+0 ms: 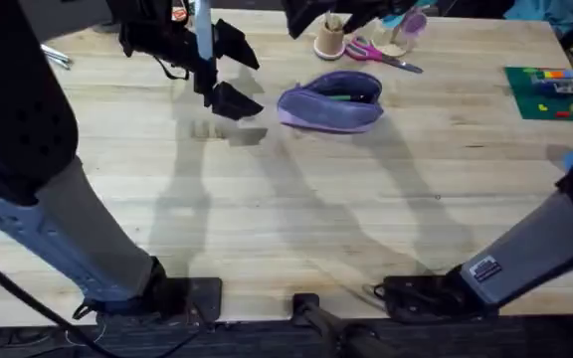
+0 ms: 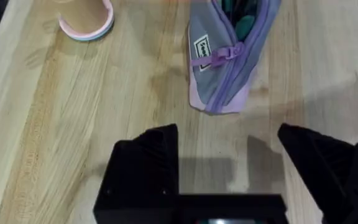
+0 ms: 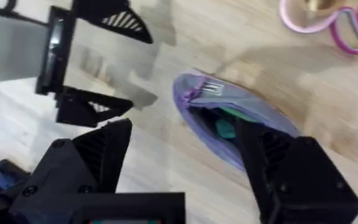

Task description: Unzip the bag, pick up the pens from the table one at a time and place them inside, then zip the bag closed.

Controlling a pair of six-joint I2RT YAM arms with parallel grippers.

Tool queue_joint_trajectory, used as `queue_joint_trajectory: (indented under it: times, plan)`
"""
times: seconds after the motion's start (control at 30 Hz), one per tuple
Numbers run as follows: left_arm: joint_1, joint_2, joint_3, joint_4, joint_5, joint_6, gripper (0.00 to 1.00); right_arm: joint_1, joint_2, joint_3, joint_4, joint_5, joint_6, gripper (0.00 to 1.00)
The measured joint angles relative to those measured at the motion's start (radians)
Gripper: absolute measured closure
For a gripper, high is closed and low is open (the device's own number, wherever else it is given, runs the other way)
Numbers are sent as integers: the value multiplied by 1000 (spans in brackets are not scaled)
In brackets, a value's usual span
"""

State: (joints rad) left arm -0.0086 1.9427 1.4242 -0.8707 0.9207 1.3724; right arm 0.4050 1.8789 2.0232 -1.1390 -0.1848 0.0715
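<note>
Green pen (image 3: 225,129) mostly hidden inside bag (image 1: 331,100), black pen indiscernible, bag's far end cut off in left wrist view

Unzipped lavender bag (image 1: 330,102), green pen (image 3: 225,129) inside

One bag (image 1: 331,100) lies on the table (image 1: 296,209); one green pen (image 3: 225,127) shows inside it; one pair of pink scissors (image 1: 378,55); one tape roll (image 2: 87,28); two grippers, left (image 1: 235,72), right (image 3: 185,149).
</note>
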Motion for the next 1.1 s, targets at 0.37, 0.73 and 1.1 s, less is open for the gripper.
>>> queue_joint_trajectory:
  times: [0.37, 0.73, 1.1]
  plan:
    - [0, 0, 0, 0, 0, 0, 8, 14, 0, 5, 1, -22, 0, 5]
    - [0, 0, 0, 0, 0, 0, 8, 14, 0, 5, 2, -22, 1, 6]
    - [0, 0, 0, 0, 0, 0, 8, 14, 0, 5, -42, -22, 11, 5]
